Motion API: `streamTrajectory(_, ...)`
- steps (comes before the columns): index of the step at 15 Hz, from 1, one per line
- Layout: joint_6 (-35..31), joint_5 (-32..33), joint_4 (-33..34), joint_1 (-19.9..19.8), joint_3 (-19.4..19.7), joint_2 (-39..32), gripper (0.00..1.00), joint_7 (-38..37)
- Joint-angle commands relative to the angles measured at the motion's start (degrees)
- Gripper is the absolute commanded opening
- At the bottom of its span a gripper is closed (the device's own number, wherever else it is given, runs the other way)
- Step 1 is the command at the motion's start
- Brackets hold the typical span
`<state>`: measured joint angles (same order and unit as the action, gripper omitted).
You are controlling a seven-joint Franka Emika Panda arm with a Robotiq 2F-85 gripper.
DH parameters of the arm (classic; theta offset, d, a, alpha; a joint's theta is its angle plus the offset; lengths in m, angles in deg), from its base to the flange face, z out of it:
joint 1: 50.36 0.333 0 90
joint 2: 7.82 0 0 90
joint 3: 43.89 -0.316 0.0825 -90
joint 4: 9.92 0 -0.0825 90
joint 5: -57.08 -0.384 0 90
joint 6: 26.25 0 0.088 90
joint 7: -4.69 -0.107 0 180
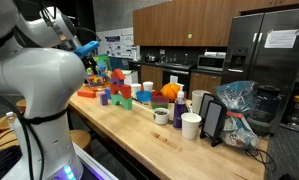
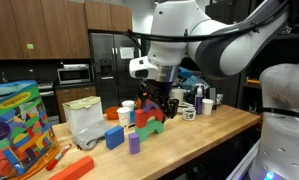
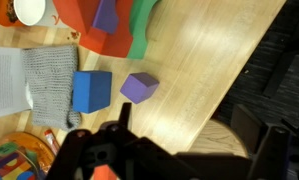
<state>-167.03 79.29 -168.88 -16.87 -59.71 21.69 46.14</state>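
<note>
My gripper [image 2: 161, 102] hangs over a wooden counter [image 2: 204, 135], with a red block [image 2: 144, 117] and a green block [image 2: 154, 126] ahead. In the wrist view its two dark fingers [image 3: 189, 135] stand apart with only bare counter and a round stool between them, so it looks open and empty. A blue cube [image 3: 91, 90] and a purple cube [image 3: 139, 87] lie nearest, ahead of the fingers. The red block [image 3: 104, 25] and green block [image 3: 142, 30] lie beyond them. The cubes also show in an exterior view, blue [image 2: 114, 137] and purple [image 2: 134, 144].
A grey cloth [image 3: 51, 80] lies beside the blue cube. A colourful toy box [image 2: 19, 125], a white box [image 2: 86, 118] and an orange-red piece [image 2: 69, 168] stand at one end. Cups and bottles [image 1: 189, 120] crowd the other end.
</note>
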Motion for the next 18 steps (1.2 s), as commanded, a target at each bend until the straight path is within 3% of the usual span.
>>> streamTrajectory(1, -1.0, -1.4, 0.0, -1.0, 3.2, 0.9, 1.00, 2.3)
streamTrajectory(8, -2.3, -3.4, -0.6, -2.8, 6.3, 2.2, 1.00, 4.9)
streamTrajectory(18, -2.8, -6.6, -0.5, -3.0, 7.3, 2.1, 1.00, 8.6)
